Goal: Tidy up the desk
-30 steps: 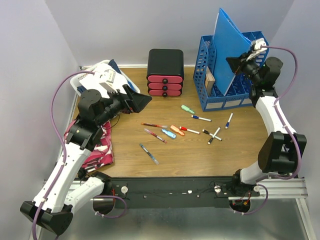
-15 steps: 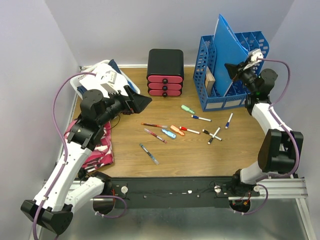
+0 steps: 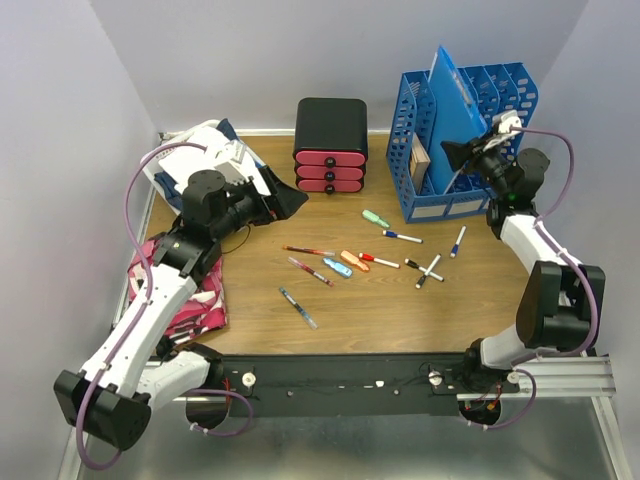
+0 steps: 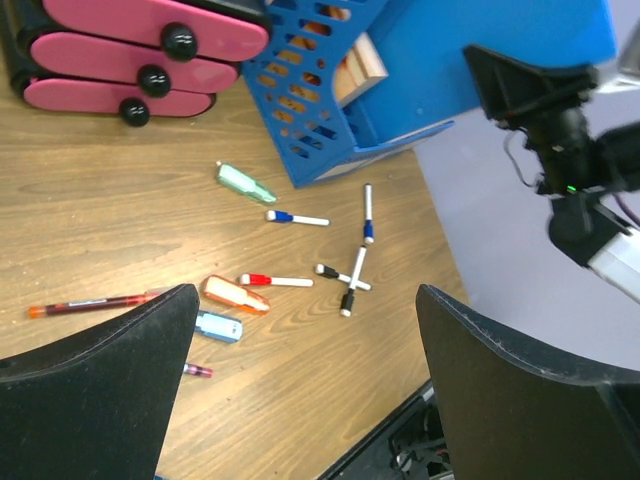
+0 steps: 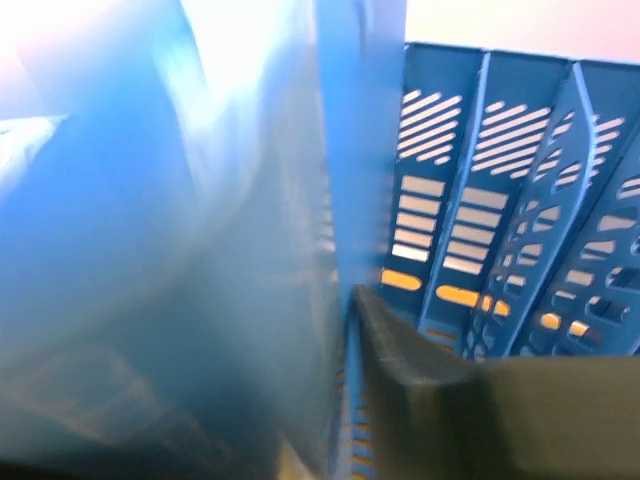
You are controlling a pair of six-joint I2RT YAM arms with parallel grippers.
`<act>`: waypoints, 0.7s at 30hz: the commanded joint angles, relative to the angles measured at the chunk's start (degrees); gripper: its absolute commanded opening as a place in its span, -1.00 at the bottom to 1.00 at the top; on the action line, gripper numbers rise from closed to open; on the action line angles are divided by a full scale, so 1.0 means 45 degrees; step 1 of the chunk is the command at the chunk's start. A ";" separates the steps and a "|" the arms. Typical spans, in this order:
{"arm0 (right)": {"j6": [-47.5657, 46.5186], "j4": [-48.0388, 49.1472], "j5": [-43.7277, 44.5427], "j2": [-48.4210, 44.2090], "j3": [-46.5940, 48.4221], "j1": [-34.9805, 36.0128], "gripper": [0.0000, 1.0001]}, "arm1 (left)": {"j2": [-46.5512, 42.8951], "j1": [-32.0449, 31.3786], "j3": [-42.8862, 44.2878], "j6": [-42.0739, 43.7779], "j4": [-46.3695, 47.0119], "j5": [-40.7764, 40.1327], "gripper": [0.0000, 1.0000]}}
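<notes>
The desk [image 3: 400,310] is a brown wood-grain top with a black and silver rail at its front. Several pens and markers [image 3: 385,260] lie scattered mid-desk; they also show in the left wrist view [image 4: 290,280]. My right gripper [image 3: 457,155] is opening to release a blue folder [image 3: 452,95], which stands in a slot of the blue file rack [image 3: 495,95]. In the right wrist view the folder [image 5: 180,250] fills the left side, beside the gripper [image 5: 340,300] and the rack slots [image 5: 500,220]. My left gripper [image 3: 285,203] hangs open and empty above the desk [image 4: 305,300].
A black drawer unit with red drawers [image 3: 331,145] stands at the back centre. A pink patterned cloth [image 3: 205,290] lies at the left edge. White and blue items [image 3: 205,150] sit in the back left corner. A brown box [image 3: 420,160] sits in the rack.
My right gripper has lowered the blue folder further into the rack. My left arm has shifted slightly back and to the right, gripper still open.
</notes>
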 commanded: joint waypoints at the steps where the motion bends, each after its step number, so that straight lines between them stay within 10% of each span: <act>1: -0.0124 -0.0050 -0.0109 -0.1173 -0.0195 0.0131 0.17 | 0.0844 0.0064 -0.0045 -0.0072 0.0639 -0.0939 0.97; 14: 0.0247 -0.4131 0.0751 -0.2969 0.1441 0.0131 0.45 | 0.4026 -0.0092 0.1204 0.0143 0.1283 -0.1584 0.96; 21: -0.1509 -1.0724 -0.0948 -0.3244 0.4449 0.0131 0.70 | 0.6019 -0.0306 0.2803 0.0280 0.1244 -0.2657 0.82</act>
